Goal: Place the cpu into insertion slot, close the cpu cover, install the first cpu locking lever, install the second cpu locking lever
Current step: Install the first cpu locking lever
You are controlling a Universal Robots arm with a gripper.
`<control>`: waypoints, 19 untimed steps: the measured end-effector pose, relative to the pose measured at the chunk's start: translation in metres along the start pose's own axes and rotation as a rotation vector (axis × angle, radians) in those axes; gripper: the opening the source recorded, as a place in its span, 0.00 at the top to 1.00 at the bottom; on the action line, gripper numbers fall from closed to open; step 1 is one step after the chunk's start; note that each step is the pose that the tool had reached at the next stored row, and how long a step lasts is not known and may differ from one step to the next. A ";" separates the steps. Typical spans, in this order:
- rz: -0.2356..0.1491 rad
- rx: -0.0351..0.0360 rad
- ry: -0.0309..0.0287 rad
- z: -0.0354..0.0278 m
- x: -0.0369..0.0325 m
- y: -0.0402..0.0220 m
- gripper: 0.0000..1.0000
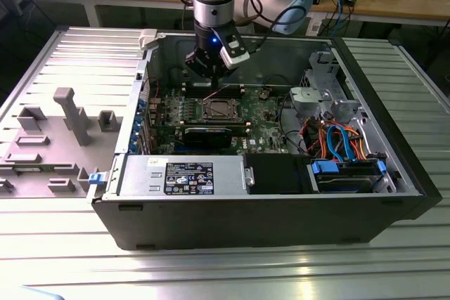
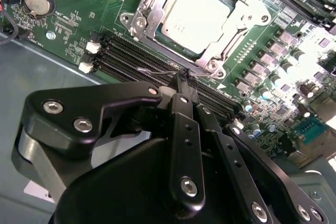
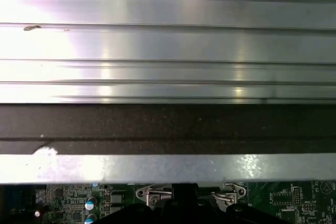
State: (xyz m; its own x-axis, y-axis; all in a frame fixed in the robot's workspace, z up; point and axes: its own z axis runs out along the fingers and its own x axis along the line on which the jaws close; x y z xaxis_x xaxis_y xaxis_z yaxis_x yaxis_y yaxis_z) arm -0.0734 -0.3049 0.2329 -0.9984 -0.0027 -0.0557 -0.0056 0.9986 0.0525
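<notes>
No print can be read — the black label [image 1: 188, 177] on the power supply [image 1: 137, 173] is too small.

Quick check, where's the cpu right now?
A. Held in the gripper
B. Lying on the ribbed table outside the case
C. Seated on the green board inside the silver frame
C: in the second wrist view the cpu lies flat on the motherboard, framed by the cpu cover, and the gripper beside it carries no chip.

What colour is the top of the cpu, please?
The cpu top is silver-grey, best in the second wrist view.
</notes>
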 end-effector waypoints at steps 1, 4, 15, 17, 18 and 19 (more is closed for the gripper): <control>0.000 -0.0002 -0.0002 0.0004 -0.0012 0.0000 0.89; 0.000 -0.0002 -0.0001 0.0012 -0.0031 -0.0001 0.89; 0.000 0.0000 0.0001 0.0073 -0.0112 0.0012 0.89; 0.000 -0.0001 0.0001 0.0088 -0.0145 0.0011 0.89; 0.000 0.0000 0.0001 0.0093 -0.0155 0.0010 0.89; 0.000 -0.0001 0.0000 0.0101 -0.0168 0.0010 0.89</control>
State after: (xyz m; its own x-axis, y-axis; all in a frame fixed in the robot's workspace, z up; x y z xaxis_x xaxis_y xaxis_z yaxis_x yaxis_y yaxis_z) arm -0.0562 -0.3034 0.2239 -0.9984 -0.0026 -0.0557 -0.0056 0.9986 0.0526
